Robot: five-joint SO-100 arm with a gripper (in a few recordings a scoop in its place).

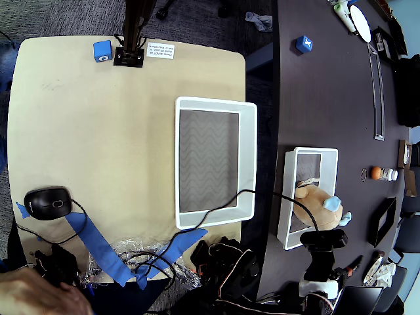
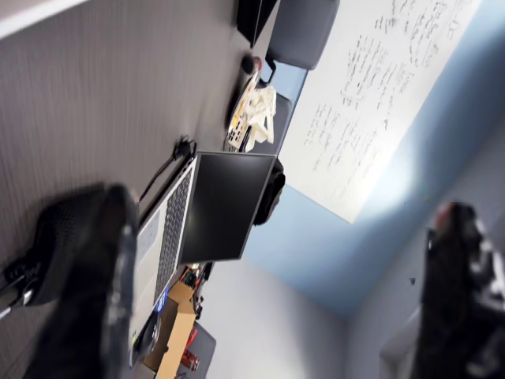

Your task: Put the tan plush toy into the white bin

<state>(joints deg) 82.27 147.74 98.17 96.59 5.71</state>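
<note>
Tan plush toy (image 1: 314, 201), a soft orange-tan stuffed bear with light blue paws, lies in the lower half of a smaller, narrow white plastic bin (image 1: 289, 197) on the dark grey worktop (image 1: 321, 98); one blue paw pokes over that bin's right wall in the overhead view. We see the larger white rectangular plastic bin (image 1: 248, 157), wide-rimmed with a grey zigzag-patterned bottom, on the light tan worktop (image 1: 98, 144) to the left, its right rim close to that worktop's right edge. A strip of floor separates the two worktops, so the two bins sit near each other but apart. A black cable (image 1: 223, 200) crosses the larger bin's lower rim. Most of the tan surface left of that bin is bare, with a black computer mouse (image 1: 47, 203) and strips of blue tape (image 1: 98, 246) near its lower left corner.

In the wrist view we find the pincer (image 2: 268, 292) with its two dark, blurred fingers (image 2: 83, 276) spread wide apart and nothing between them; behind them are the grey worktop, an open laptop (image 2: 213, 209) and a whiteboard (image 2: 379, 87) covered in writing on a blue wall.
</note>
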